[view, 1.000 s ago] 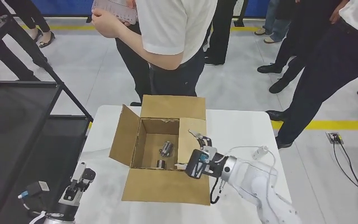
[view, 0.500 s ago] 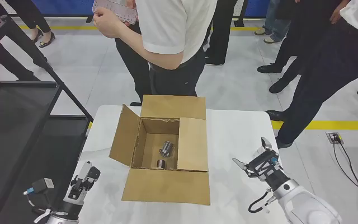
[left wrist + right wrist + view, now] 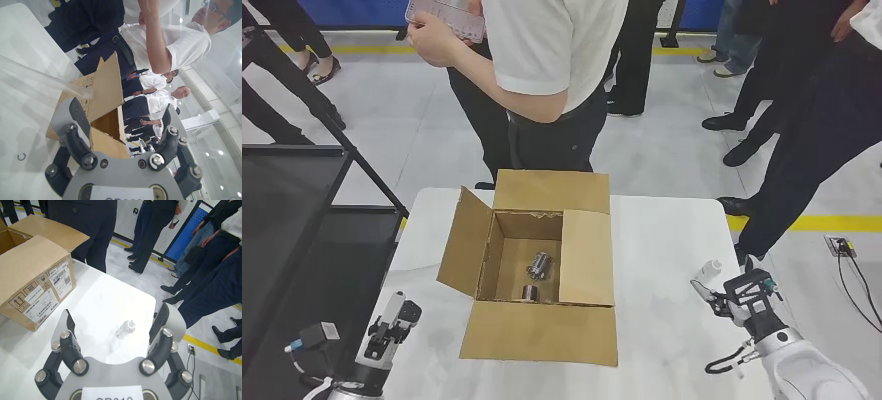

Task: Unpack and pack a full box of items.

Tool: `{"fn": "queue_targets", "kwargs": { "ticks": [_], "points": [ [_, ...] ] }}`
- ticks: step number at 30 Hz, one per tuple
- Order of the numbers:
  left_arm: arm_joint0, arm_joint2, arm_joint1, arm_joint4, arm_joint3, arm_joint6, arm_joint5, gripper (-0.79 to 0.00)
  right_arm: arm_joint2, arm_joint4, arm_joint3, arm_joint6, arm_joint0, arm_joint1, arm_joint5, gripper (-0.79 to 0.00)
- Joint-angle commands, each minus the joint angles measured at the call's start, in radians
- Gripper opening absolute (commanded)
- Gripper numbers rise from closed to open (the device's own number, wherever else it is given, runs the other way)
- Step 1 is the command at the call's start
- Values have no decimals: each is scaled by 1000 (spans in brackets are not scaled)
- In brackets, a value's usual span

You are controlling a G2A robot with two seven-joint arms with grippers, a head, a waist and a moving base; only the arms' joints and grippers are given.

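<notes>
Now the right pincer is well to the right of the box, out by the far edge of the surface. A second ago it hung over the box's right flap. Half a second ago it was already clear of the cardboard and partway across. Its fingers are spread wide with nothing between them, and in the right wrist view the small white bottle sits on the surface just ahead of the gap. From above, the bottle lies just beside that pincer, well apart from the box.

The left pincer has barely shifted. It sits off the box's left front corner, also released and empty, facing the cardboard wall.

Two small metal items rest on the box floor, untouched through the swing.

The move probably means the right arm has left the box to go for the bottle, so the next step looks like a descent and a closing on it. The grasp is not yet made.
</notes>
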Motion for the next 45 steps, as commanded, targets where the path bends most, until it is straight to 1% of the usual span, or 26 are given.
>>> {"fn": "queue_targets", "kwargs": {
  "ticks": [1,4,8,10,15,17,21,25,30,35,36,38,39,42,43,44,45],
  "points": [
    [2,0,0,0,-2,-1,-3,0,0,0,0,0,0,0,0,0],
    [4,-2,0,-2,-2,-4,-8,0,-13,2,11,-15,2,1,-5,0],
    [8,-12,0,-23,2,-8,-14,0,7,41,86,-14,29,3,12,0],
    [8,-15,0,-28,6,-12,-17,0,21,76,134,-13,49,5,2,0],
    [3,-20,1,-40,13,-23,-21,0,54,109,306,-15,131,15,-30,0],
    [1,-23,2,-45,15,-29,-21,0,59,130,391,-24,176,19,-67,0],
    [-1,-31,3,-52,24,-39,-23,0,46,140,562,-37,276,27,-117,0],
    [-2,-38,3,-57,34,-44,-23,0,16,132,698,-68,359,33,-167,0],
    [-3,-44,4,-57,38,-45,-20,0,-14,116,781,-110,414,38,-195,0],
    [-3,-46,4,-54,37,-43,-15,0,-42,112,840,-117,455,41,-202,-9],
    [-4,-46,4,-54,37,-43,-14,0,-47,113,851,-119,462,41,-205,-95],
    [-5,-47,4,-54,36,-43,-14,0,-55,118,872,-123,474,42,-208,-311],
    [-5,-48,4,-53,36,-43,-14,0,-59,121,882,-123,479,43,-212,-397],
    [-8,-48,4,-53,38,-41,-13,0,-65,134,909,-127,494,46,-240,-539],
    [-9,-47,4,-52,39,-41,-11,0,-66,136,915,-130,497,48,-250,-616],
    [-10,-46,4,-51,39,-40,-9,0,-67,137,922,-134,501,49,-257,-745],
    [-11,-45,4,-50,39,-40,-8,0,-69,138,928,-137,503,51,-263,-785]
  ]
}}
